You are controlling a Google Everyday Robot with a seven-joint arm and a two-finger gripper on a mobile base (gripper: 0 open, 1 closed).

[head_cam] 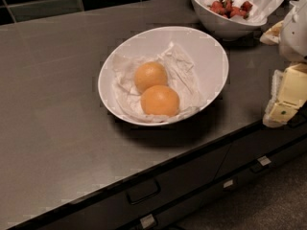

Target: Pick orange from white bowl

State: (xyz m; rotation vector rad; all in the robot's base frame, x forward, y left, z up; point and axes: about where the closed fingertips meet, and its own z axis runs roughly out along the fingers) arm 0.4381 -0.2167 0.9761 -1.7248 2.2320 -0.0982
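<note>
The white bowl [206,56] is wide and shallow, lined with crumpled white paper, and stands on the dark counter in the camera view. Two oranges lie in it, touching. The orange [150,76] is the smaller, paler one at the back. The larger, deeper-orange one [159,100] lies in front of it. My gripper [285,97] is at the right edge of the view, cream-coloured, over the counter's front edge. It is well to the right of the bowl, touching neither the bowl nor the fruit.
A second white bowl with red strawberries [230,8] stands at the back right, with one finger of my gripper beside it. The counter's front edge [192,157] runs diagonally, with drawers and handles [143,191] below. A dark tiled wall [48,4] is behind.
</note>
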